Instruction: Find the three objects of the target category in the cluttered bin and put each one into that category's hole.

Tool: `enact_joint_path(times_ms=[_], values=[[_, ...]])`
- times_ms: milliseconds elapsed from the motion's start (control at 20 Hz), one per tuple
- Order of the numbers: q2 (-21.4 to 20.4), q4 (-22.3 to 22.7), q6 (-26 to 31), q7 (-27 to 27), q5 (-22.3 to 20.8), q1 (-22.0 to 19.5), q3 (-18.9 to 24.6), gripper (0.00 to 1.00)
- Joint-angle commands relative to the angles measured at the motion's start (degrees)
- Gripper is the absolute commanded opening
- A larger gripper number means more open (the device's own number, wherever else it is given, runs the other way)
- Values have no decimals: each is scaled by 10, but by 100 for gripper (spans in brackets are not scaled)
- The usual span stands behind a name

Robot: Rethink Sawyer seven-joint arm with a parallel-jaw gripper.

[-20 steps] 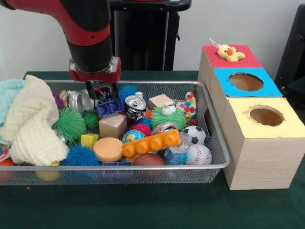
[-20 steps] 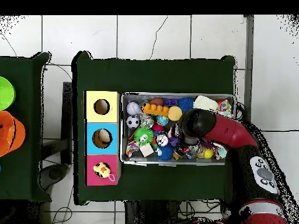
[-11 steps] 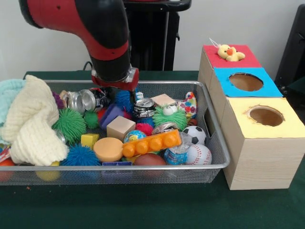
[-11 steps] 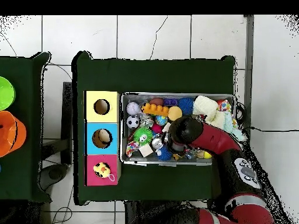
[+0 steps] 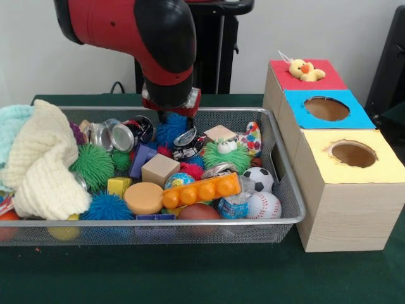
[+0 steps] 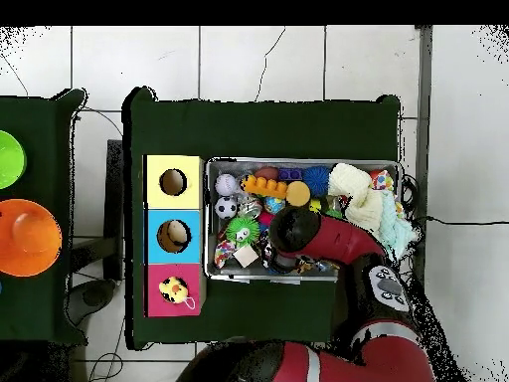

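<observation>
Red-and-black arm (image 5: 161,47) low over cluttered wire bin (image 5: 286,209) beside three-holed box (image 5: 342,190).

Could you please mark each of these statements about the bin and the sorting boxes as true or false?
1. A yellow plush duck sits on the red-topped box. True.
2. The blue-topped box lies between the red-topped one and the yellow-topped box. True.
3. The orange toy brick lies on the table outside the wire bin. False: it lies inside the bin, near its front edge.
4. The soccer ball and the baseball are at the bin's end nearest the boxes. True.
5. The cream knitted cloth is stuffed into the yellow-topped box's hole. False: it is heaped at the bin's end away from the boxes.
</observation>
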Motion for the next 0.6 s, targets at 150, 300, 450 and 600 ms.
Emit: enact_joint_path(times_ms=[150, 300, 450, 600], values=[[163, -14, -194, 114, 7, -21, 29, 100], [224, -61, -269, 104, 2, -32, 34, 100], [252, -89, -303, 91, -2, -40, 36, 100], [266, -114, -311, 95, -12, -29, 20, 100]])
